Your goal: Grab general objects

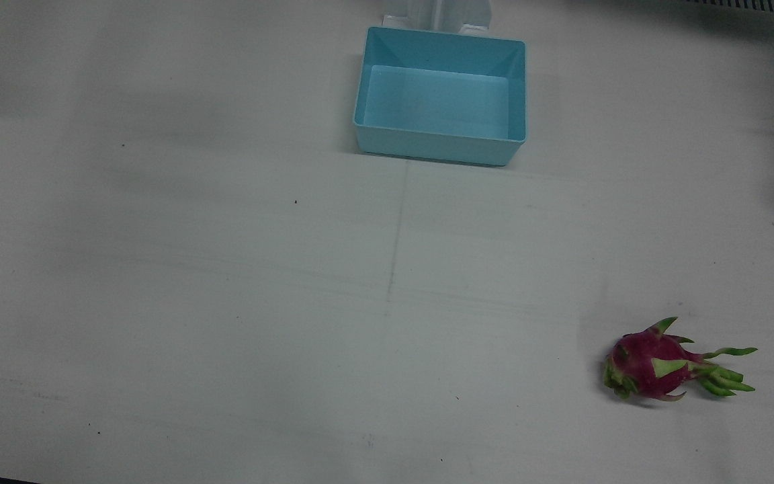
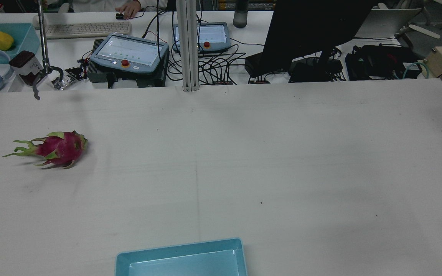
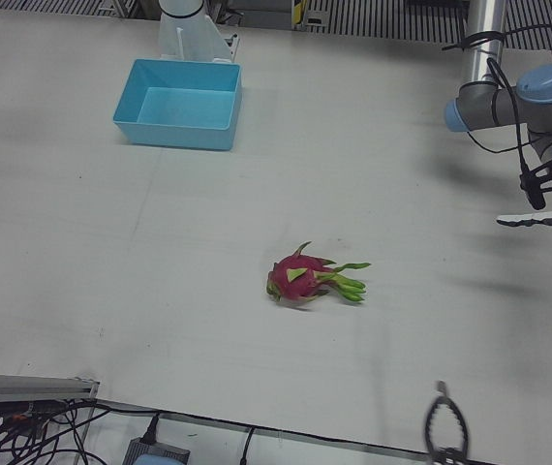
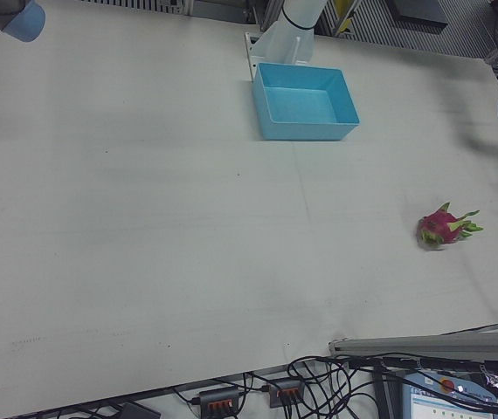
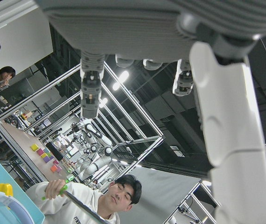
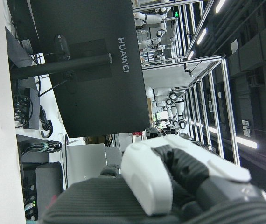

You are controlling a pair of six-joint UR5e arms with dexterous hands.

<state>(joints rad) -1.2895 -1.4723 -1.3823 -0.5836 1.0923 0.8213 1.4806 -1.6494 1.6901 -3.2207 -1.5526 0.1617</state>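
A pink dragon fruit (image 1: 656, 366) with green scales lies on its side on the white table, also seen in the rear view (image 2: 60, 148) and the left-front view (image 3: 300, 278). My left hand (image 3: 547, 208) hangs high at the table's side, well away from the fruit; in its own view the fingers (image 5: 226, 135) are spread with nothing between them. My right hand (image 6: 170, 191) shows only in its own view, a finger stretched out, holding nothing. Only a blue joint of the right arm (image 4: 17, 17) appears in the right-front view, far from the fruit (image 4: 441, 229).
An empty light-blue bin (image 1: 441, 142) sits by the robot's pedestals, at mid table. A person across the table holds a reach-grabber tool (image 2: 42, 76), whose claw (image 3: 445, 431) hangs over the far edge. Teach pendants, cables and a monitor stand beyond that edge.
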